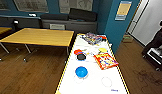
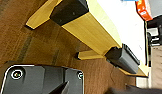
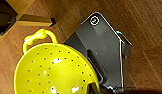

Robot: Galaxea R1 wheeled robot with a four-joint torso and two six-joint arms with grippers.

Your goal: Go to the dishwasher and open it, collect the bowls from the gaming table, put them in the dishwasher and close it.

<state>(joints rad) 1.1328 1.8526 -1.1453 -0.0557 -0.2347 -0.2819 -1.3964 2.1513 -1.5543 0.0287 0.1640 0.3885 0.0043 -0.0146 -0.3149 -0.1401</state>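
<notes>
The gaming table (image 1: 94, 82), long with a white top and yellow edge, stretches ahead in the head view. On it sit a bright blue bowl (image 1: 81, 71), a black bowl (image 1: 81, 57) and an orange-red bowl (image 1: 77, 52) just behind the black one. Colourful game boxes (image 1: 105, 60) lie to their right. In the left wrist view the table's wooden side (image 2: 94, 32) runs close above the floor. In the right wrist view a yellow colander (image 3: 52, 72) with holes and a loop handle hangs over the wooden floor, with my right gripper shut on its rim. The dishwasher is out of view.
A yellow-topped table (image 1: 39, 37) stands to the left, with a dark sofa (image 1: 69, 21) against the blue wall behind. A person (image 1: 159, 37) stands at the right edge beside a cart. Brown wooden floor (image 1: 34, 75) runs along both sides of the white table.
</notes>
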